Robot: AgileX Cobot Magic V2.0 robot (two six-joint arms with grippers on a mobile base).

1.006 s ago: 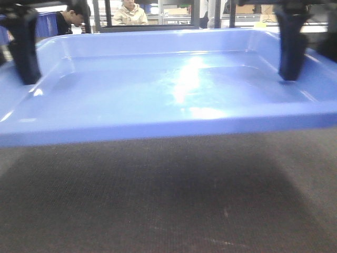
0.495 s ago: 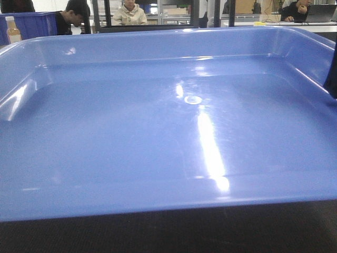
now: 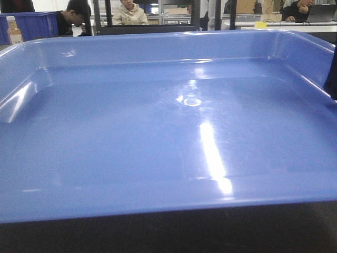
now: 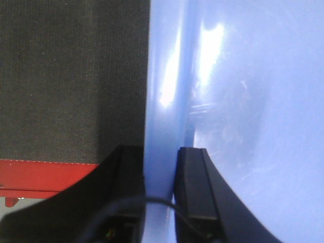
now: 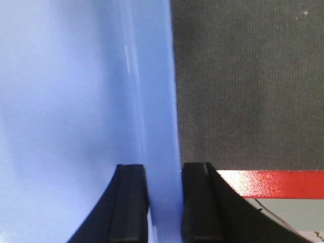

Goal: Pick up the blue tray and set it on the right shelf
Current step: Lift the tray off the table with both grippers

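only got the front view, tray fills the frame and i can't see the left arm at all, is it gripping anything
Observer: Yes. The left gripper has its jaws shut on the tray rim, one inside the wall and one outside.
Operator: and the right one, i just get a dark sliver at the frame edge
Observer: The right gripper clamps the opposite rim the same way.
Operator: what's beside the tray out there
Observer: Dark table, bordered by a red strip near each gripper.
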